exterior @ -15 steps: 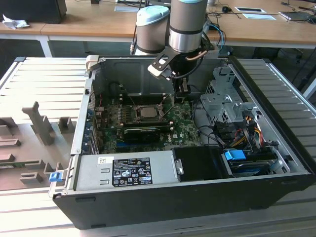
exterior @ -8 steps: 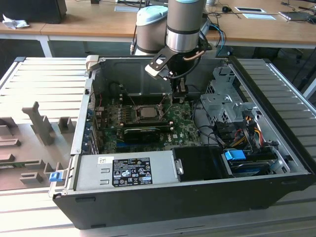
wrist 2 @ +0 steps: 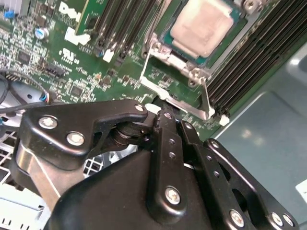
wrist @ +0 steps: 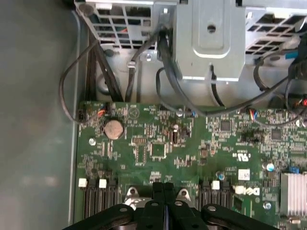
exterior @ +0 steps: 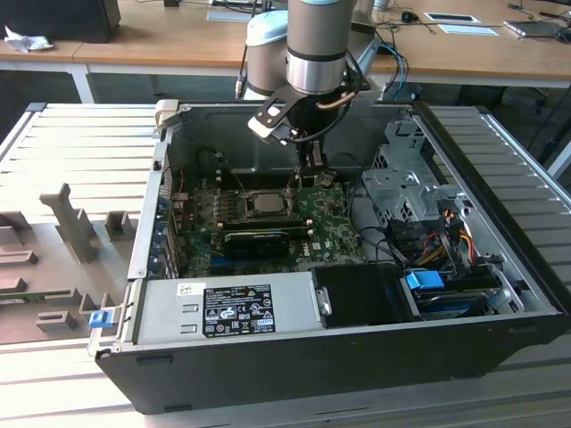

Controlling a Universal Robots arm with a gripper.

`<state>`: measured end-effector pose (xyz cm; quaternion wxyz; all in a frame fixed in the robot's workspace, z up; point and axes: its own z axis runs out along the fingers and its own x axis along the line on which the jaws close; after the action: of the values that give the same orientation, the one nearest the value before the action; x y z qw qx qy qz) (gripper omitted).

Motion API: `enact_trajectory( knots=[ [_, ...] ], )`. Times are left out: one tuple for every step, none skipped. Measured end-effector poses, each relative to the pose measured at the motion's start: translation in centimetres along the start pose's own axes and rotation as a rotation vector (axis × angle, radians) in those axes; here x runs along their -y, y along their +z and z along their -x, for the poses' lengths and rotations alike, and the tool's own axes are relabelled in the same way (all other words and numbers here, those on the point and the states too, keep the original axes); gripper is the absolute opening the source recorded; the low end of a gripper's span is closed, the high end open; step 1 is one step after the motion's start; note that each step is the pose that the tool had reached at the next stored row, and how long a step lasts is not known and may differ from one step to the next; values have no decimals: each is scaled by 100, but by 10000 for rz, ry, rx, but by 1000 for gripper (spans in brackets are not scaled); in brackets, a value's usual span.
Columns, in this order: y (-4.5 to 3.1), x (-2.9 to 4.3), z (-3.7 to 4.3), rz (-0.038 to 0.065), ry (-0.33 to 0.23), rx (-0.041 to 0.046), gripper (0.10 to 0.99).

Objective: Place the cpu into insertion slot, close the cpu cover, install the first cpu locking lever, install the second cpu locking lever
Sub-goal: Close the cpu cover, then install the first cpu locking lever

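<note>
The cpu (exterior: 264,203) (wrist 2: 204,26) lies flat in the insertion slot (exterior: 243,207) (wrist 2: 157,47), its pale metal top showing. The cpu cover (wrist 2: 187,106), a thin silver frame, stands swung up from the socket's edge, and green board shows through its cut-out. My gripper (exterior: 308,174) (wrist 2: 173,120) (wrist: 163,186) is shut, and its fingertips sit right at the cover's raised edge. I cannot tell whether they pinch it or only touch it. A thin wire lever (wrist 2: 152,28) stands beside the socket.
Black memory slots (wrist 2: 115,24) (wrist 2: 254,62) flank the socket. A long black card (exterior: 268,239) lies in front of it. The metal drive cage (wrist: 211,43) and loose cables (wrist: 168,62) crowd one side of the case. The power supply (exterior: 241,308) runs along the front.
</note>
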<state>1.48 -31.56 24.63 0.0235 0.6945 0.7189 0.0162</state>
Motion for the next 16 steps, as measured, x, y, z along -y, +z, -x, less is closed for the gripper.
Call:
enact_trajectory(
  knots=[
    [-1, 17, -1, 0, 1, 0, 106],
    [-2, 38, -1, 0, 2, 0, 106],
    [-3, 56, -2, 0, 2, 0, 106],
    [-4, 84, -3, 1, 1, 0, 106],
    [-5, 111, -4, 1, 1, -1, 106],
    [-6, 139, -5, 1, 2, -1, 106],
    [79, 278, -11, 1, -26, -2, 106],
    [145, 447, -17, 2, -120, -7, 106],
    [143, 524, -20, 3, -124, -8, 106],
    [141, 570, -21, 2, -125, -6, 106],
    [140, 589, -22, 1, -125, -7, 106],
    [139, 593, -22, 2, -126, -7, 106],
    [139, 593, -22, 2, -127, -7, 106],
    [139, 597, -22, 2, -126, -7, 106],
    [139, 602, -22, 2, -124, -7, 106],
    [139, 606, -23, 2, -125, -7, 106]
  ],
)
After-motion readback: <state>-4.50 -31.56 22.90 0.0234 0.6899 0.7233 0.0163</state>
